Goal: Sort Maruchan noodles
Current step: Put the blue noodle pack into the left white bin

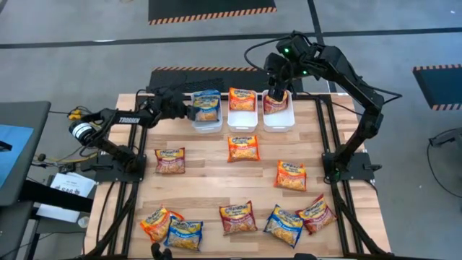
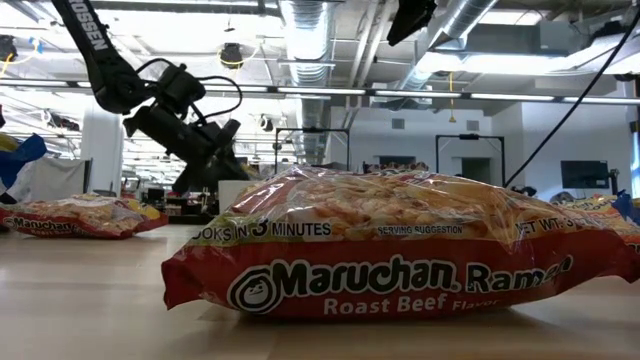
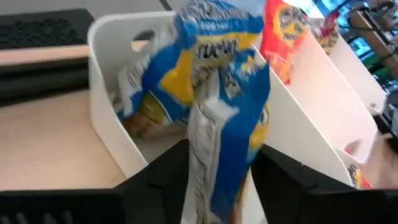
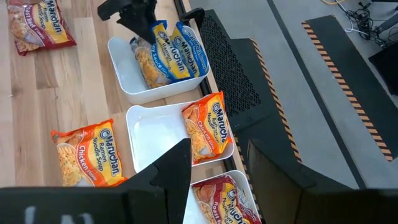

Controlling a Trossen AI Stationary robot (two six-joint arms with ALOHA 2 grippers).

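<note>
At the upper left of the high view, the left pincer [image 1: 189,108] hangs at the edge of the left white tray [image 1: 208,124], where blue packets [image 1: 206,105] stand on edge, long axes tilted up out of the tray. The left wrist view shows a blue packet [image 3: 217,106] between the dark fingers [image 3: 158,180], which stand apart on either side of it; whether they press it I cannot tell. The right wrist view shows two blue packets [image 4: 171,53] leaning together in that tray.

In the middle tray [image 1: 242,118] an orange chicken packet [image 1: 242,98] leans against the far wall. Right of it, the right pincer [image 1: 277,92] hovers, fingers spread and empty, over the right tray [image 1: 279,119], which holds a dark red packet [image 1: 275,103].

Across the wooden worktop [image 1: 209,180] lie loose packets, flat, mostly long axis across the frame: a dark red one [image 1: 170,160] at left, an orange one [image 1: 243,147] centre, another orange [image 1: 291,175] right, and a row along the lower edge.

The low view reads a label: a Roast Beef packet [image 2: 400,255] lying flat, long axis across the frame.
</note>
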